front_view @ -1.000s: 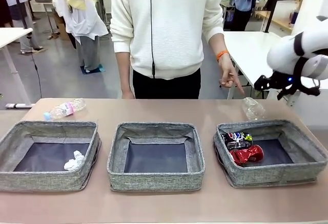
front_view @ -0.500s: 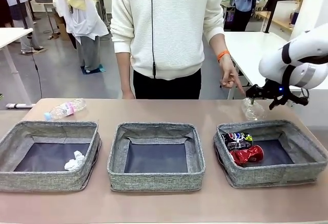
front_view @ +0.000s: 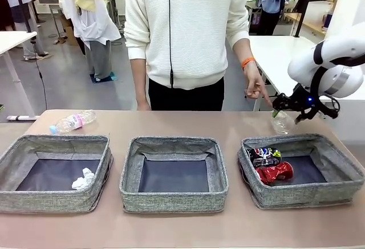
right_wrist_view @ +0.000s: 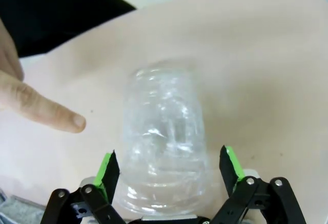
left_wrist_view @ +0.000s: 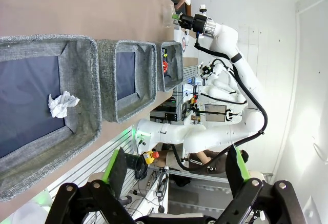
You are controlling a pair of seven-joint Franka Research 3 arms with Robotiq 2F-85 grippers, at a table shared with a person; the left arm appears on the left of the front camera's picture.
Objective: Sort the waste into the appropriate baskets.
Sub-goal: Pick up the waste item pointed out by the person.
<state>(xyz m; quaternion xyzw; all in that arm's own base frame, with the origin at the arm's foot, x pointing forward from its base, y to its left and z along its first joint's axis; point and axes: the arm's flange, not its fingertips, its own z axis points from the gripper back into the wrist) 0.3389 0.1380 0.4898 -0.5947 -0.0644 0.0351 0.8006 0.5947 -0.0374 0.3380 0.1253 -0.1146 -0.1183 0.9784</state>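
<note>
Inside right basket (front_view: 337,188), red can (front_view: 275,172), blue can (front_view: 265,155)

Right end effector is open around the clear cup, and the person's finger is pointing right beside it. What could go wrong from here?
1. The person's finger lies close to the right end effector; a sideways shift might brush it.
2. The clear plastic cup looks thin and sits loose between the open jaws; closing could crush it or squeeze it out.
3. The nearest basket holds cans; dropping the cup there may missort it.
</note>
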